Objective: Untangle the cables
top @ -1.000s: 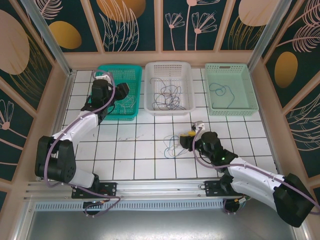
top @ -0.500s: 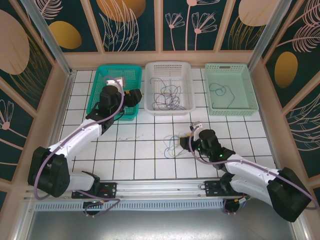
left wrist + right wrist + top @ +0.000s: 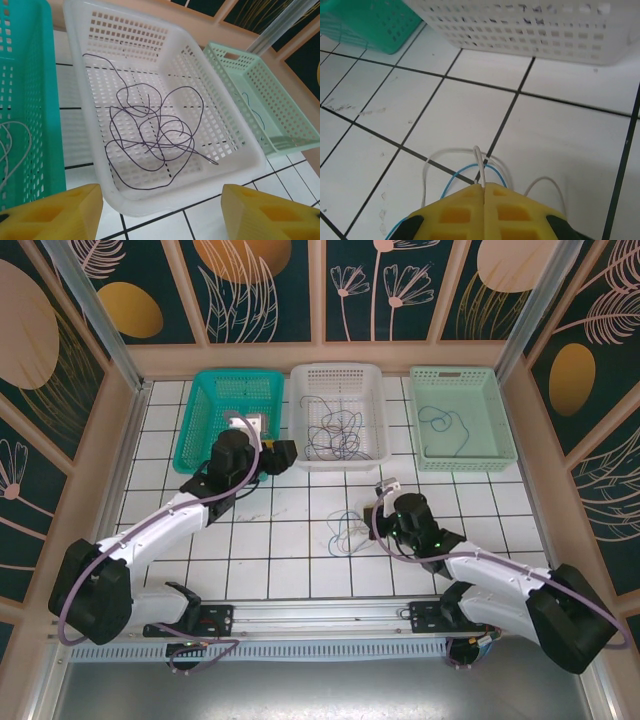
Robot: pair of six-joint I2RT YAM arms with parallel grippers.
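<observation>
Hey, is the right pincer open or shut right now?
Shut: the right pincer has its yellow fingers pressed together, nipping a whitish cable between them.

The left arm [image 3: 170, 520] reaches forward over the desk, its tool [image 3: 160, 215] held with yellow fingers [image 3: 55, 212] spread wide apart. The right arm [image 3: 490, 575] stretches low and leftward, its tool [image 3: 484, 192] pinched tight on a pale cable [image 3: 478, 160], the 2 pads flush.
</observation>
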